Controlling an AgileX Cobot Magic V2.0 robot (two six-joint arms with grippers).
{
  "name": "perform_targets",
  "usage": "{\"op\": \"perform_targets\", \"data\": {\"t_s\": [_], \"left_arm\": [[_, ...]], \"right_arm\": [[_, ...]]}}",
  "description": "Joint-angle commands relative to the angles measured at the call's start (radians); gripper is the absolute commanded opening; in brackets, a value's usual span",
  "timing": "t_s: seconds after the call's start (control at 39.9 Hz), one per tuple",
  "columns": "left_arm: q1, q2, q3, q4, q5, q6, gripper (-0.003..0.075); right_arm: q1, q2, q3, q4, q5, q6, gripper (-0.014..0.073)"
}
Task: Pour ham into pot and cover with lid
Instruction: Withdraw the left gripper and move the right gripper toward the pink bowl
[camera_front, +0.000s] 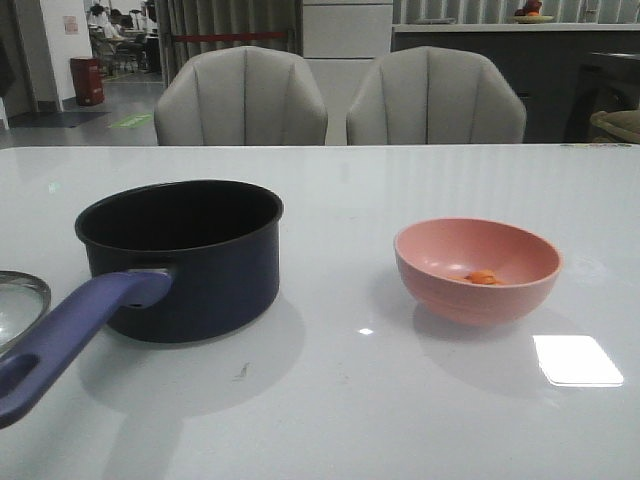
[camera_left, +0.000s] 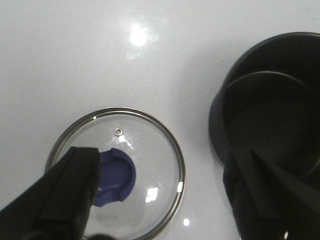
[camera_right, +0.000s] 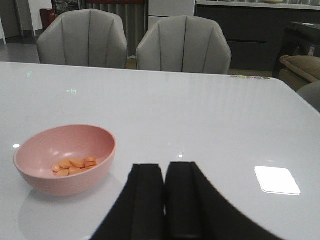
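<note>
Lid (camera_left: 117, 175) lies flat on the table (camera_front: 340, 400) nearest me, at my left, directly under the left gripper (camera_left: 160, 200), whose jaws I read as wide apart. Pot (camera_front: 185, 255) stands just beside it, uncovered, handle toward me. Right gripper (camera_right: 164, 200) hangs with jaws together, holding nothing. Further right, ham (camera_front: 482, 277) sits inside the pink bowl (camera_front: 478, 270). Two chairs (camera_front: 240, 95) stand beyond the table.

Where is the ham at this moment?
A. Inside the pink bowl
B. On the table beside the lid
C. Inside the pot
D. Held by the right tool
A: orange ham pieces lie on the bottom of the pink bowl, while the pot looks empty inside and the right tool is shut on nothing.
</note>
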Motion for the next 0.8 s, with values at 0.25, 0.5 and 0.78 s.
{"op": "perform_targets", "data": {"t_s": [0.25,0.5,0.78], "left_arm": [[-0.031,-0.450,0.240,-0.004,-0.121,0.003,0.0510],[-0.073,-0.781,0.430,-0.005,-0.274,0.003,0.0511],[-0.267,-1.044,0.568,0.107,-0.296,-0.002,0.0510]], "right_arm": [[-0.004,-0.019,-0.009,-0.004,-0.089,-0.001,0.0148],[-0.005,-0.019,-0.009,-0.004,-0.089,-0.001,0.0148],[-0.005,-0.019,-0.009,-0.004,-0.089,-0.001,0.0148]]}}
